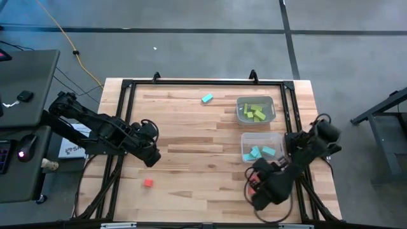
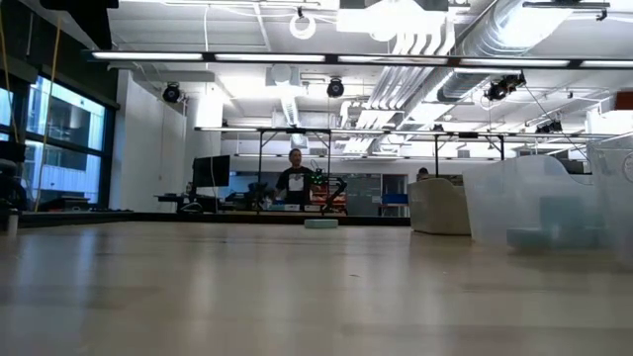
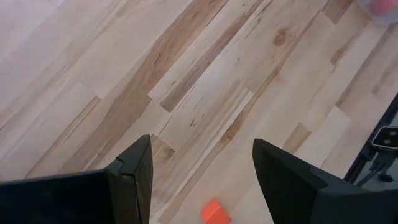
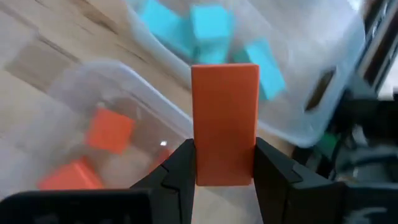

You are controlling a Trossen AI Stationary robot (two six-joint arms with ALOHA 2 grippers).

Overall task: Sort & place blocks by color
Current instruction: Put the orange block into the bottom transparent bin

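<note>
Right claw [image 4: 224, 165] pinching a red bar [image 4: 225, 121] over the red bin [image 4: 134, 84]; lowering a bit b4 dropping imo. Left claw [image 3: 202, 171] hanging wide, nothing held, near a red cube [image 3: 216, 212]

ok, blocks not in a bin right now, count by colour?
Light blue: 1, the light blue block loose on the table
Red-orange: 2, the red-orange block loose on the table, and the red-orange bar held in the right gripper
Lime green: 0
Total: 3
</note>
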